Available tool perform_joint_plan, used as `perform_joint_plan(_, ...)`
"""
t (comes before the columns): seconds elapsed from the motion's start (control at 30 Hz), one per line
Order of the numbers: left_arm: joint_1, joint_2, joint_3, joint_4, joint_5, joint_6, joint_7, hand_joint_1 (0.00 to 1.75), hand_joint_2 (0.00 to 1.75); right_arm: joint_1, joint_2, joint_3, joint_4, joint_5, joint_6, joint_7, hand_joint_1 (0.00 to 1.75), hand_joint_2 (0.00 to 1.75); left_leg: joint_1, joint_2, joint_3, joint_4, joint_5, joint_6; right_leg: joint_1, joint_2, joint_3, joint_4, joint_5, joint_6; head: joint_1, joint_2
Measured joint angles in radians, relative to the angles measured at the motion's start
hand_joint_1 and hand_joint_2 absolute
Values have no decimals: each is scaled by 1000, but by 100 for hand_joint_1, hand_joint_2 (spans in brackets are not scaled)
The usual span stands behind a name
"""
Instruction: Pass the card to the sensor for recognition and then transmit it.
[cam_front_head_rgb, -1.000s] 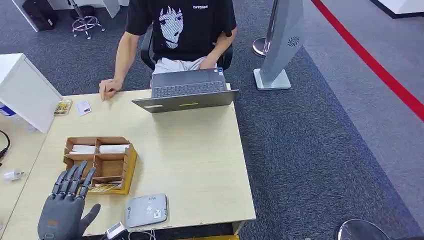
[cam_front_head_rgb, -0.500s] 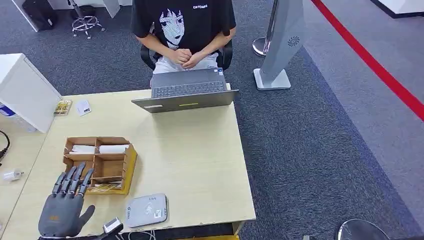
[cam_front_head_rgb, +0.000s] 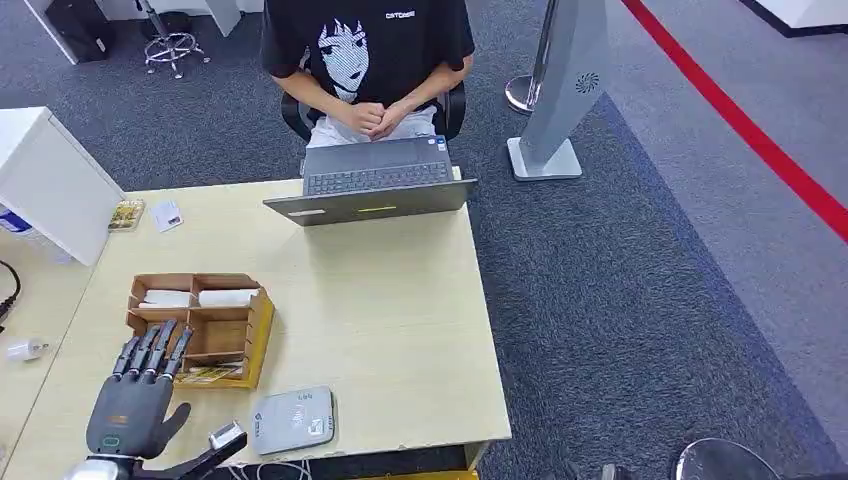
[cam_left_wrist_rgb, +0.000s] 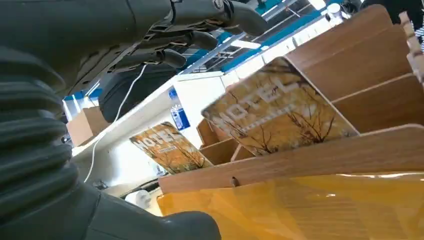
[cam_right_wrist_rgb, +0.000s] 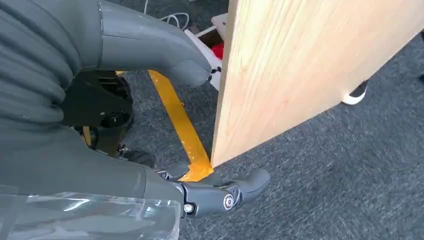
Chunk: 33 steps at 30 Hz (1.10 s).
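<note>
Left hand (cam_front_head_rgb: 135, 400) (fingers spread, empty) reaches over wooden organizer (cam_front_head_rgb: 240, 345).

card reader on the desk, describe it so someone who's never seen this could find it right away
On the light wooden desk, go to the edge nearest the robot, opposite the laptop. The card reader lies flat there, just right of the brown wooden organizer and the robot's left hand. It is the only pale grey, rounded-corner pad on the desk, with a small contactless symbol on top.

"HOTEL" is printed on the card (cam_left_wrist_rgb: 280, 117).
</note>
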Motion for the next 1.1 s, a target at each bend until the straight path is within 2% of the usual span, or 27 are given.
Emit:
perform_joint_plan(0.23,-23,1,0,39,-5,-3,0,0,175,-7,0,6,3,4,-1,0,0,175,0,0,0,0,0,0,0,0,0,0,0,0,0,0)
perform_joint_plan(0.63,-17,2,0,44,-11,0,0,0,175,-7,-6,6,10,-5,-3,1,0,175,0,0,0,0,0,0,0,0,0,0,0,0,0,0)
perform_joint_plan(1.1,6,-2,-10,-3,-18,11,-2,0,175,-6,-10,6,14,-9,-5,1,0,175,0,0,0,0,0,0,0,0,0,0,0,0,0,0)
